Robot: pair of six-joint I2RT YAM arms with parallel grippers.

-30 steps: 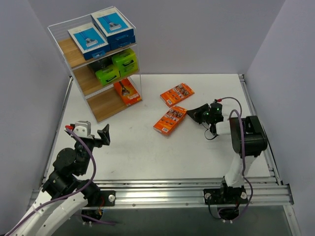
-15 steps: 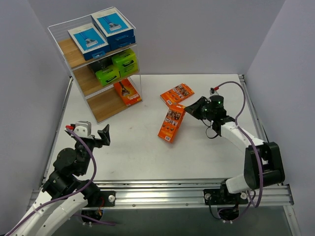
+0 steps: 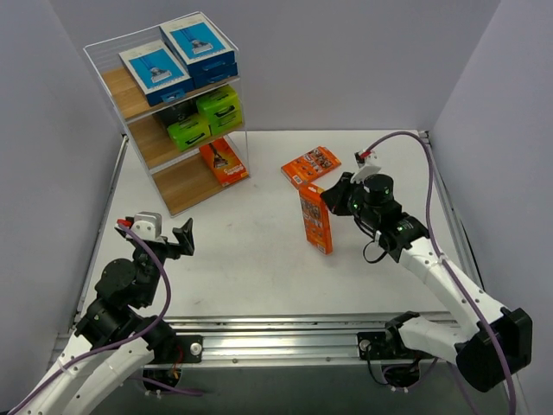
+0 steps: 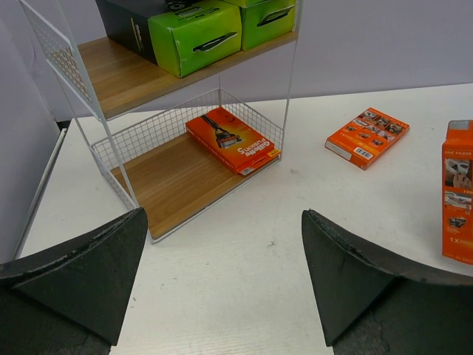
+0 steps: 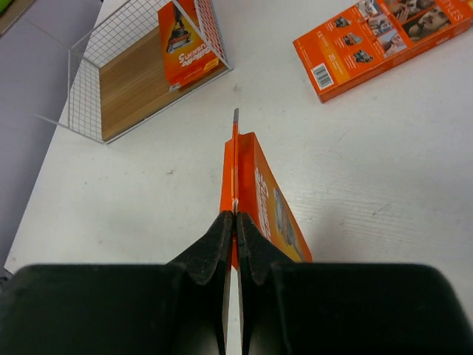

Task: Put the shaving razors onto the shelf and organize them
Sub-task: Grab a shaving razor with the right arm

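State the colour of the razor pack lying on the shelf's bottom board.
Orange. The razor pack shows best in the left wrist view.

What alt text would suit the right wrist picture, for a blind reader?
The right claw is shut on the edge of an orange razor pack. A second orange pack lies on the table, a third on the shelf.

White table (image 3: 259, 259) — shelf (image 3: 177, 186) and flat orange pack (image 3: 311, 165)
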